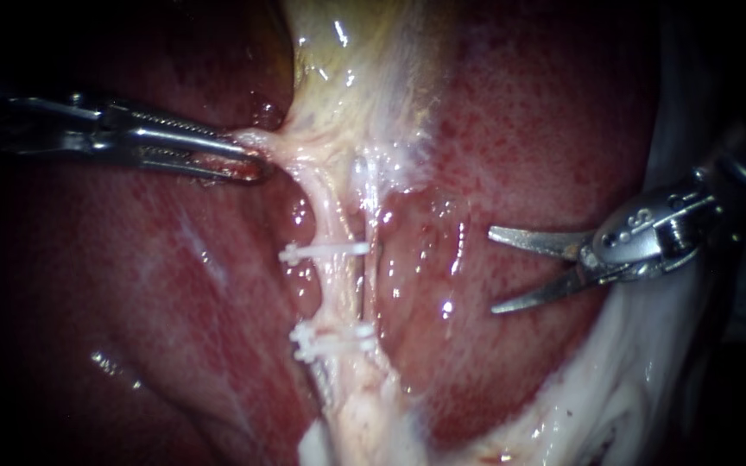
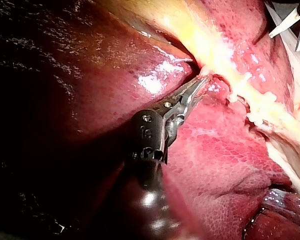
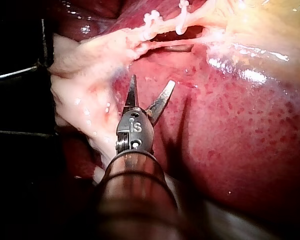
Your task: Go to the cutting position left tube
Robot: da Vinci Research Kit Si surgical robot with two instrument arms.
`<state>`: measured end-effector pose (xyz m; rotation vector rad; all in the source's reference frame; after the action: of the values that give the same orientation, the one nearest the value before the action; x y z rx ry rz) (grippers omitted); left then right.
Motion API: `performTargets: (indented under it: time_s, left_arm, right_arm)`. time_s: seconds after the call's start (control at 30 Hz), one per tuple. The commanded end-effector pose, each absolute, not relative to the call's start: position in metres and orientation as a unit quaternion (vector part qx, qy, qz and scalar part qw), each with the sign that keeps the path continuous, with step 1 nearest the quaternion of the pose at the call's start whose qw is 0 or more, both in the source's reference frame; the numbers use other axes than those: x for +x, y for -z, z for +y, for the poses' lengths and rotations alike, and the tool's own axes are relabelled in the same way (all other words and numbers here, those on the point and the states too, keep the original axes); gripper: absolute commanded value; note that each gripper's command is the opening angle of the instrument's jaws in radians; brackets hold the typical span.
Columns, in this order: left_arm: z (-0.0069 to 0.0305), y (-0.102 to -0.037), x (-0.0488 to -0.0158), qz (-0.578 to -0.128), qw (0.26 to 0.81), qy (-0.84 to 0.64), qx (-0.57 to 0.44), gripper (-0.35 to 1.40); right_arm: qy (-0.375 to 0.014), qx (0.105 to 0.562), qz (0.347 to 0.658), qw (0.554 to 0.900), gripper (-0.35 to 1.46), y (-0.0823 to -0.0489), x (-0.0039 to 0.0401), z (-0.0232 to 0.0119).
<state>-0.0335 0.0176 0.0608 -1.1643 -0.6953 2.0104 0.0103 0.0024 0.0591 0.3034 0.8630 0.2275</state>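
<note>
A pale tube (image 1: 331,289) runs down from the yellowish gallbladder (image 1: 347,69) between the liver lobes, with a thinner strand close on its right. Three white clips cross it, an upper clip (image 1: 323,251) and two lower clips close together. My left instrument (image 1: 250,160) is shut on pale tissue at the gallbladder's base, pulling it leftward; the left wrist view shows the same grip (image 2: 202,82). My right instrument (image 1: 492,269) has two thin blades, open, over the liver to the right of the clips and apart from the tube. The right wrist view shows those blades (image 3: 151,82) short of the clips (image 3: 151,19).
Red liver (image 1: 520,112) lies on both sides of the tube. Pale whitish tissue (image 1: 649,345) runs under and beside the right instrument's shaft. The left liver lobe (image 1: 131,285) lies below the left instrument.
</note>
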Motion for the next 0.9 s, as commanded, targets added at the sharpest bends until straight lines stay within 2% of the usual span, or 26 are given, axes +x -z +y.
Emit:
performTargets:
  time_s: [0.03,0.27,0.5,0.9]
  left_arm:
    - [0.0179,-0.0601,-0.0331,-0.273,0.349,-0.775,-0.450,-0.35]
    - [0.0196,-0.0553,-0.0298,-0.262,0.368,-0.759,-0.469,-0.35]
    - [0.0194,-0.0548,-0.0298,-0.257,0.368,-0.759,-0.471,-0.35]
    - [0.0194,-0.0549,-0.0302,-0.255,0.367,-0.760,-0.471,-0.35]
  right_arm:
    - [-0.109,0.147,0.416,0.891,1.42,-0.0591,0.0104,0.0024]
    - [-0.106,0.154,0.418,0.889,1.42,-0.0592,0.0109,0.0025]
    - [-0.091,0.180,0.442,0.874,1.40,-0.0593,0.0135,0.0021]
    - [-0.141,0.284,0.476,0.820,1.42,-0.0607,0.0210,0.0024]
